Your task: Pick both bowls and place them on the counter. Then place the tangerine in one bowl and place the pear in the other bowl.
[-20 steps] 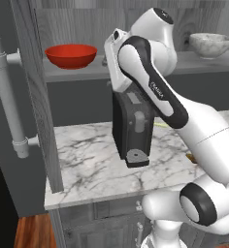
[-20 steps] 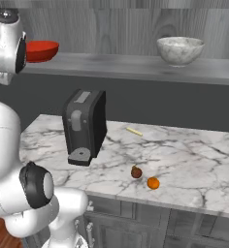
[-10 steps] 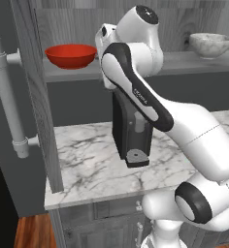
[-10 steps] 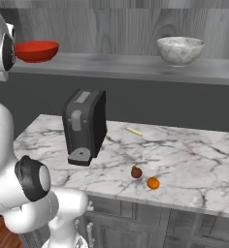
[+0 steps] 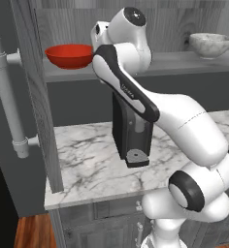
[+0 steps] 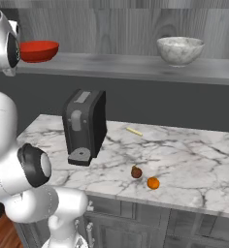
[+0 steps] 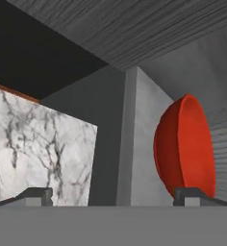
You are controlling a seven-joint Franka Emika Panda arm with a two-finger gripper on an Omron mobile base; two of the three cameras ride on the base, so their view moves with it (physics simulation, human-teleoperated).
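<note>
Hand view shows the red bowl (image 7: 185,146) just ahead of the hand (image 7: 113,194), its rim close above one finger tip (image 7: 195,194), with the two tips spread wide and nothing between them. We judge this to be the approach to the first pick. The red bowl sits on the grey shelf (image 5: 160,65) near its left end, beside the upright post (image 5: 39,97); the marbled bowl (image 6: 180,50) stands far to the right on the same shelf. The pear (image 6: 136,172) and tangerine (image 6: 153,183) lie close together near the front edge of the bench (image 6: 194,160), right of the coffee machine (image 6: 85,126).

Risks we note:
- The hand meets the bowl side-on; a finger that pushes the rim instead of straddling it could slide the bowl against the post or off the shelf.
- The glossy, curved wall may slip from a shallow pinch.
- Lowering the bowl, the arm could clip the coffee machine or knock the fruit off the bench.
</note>
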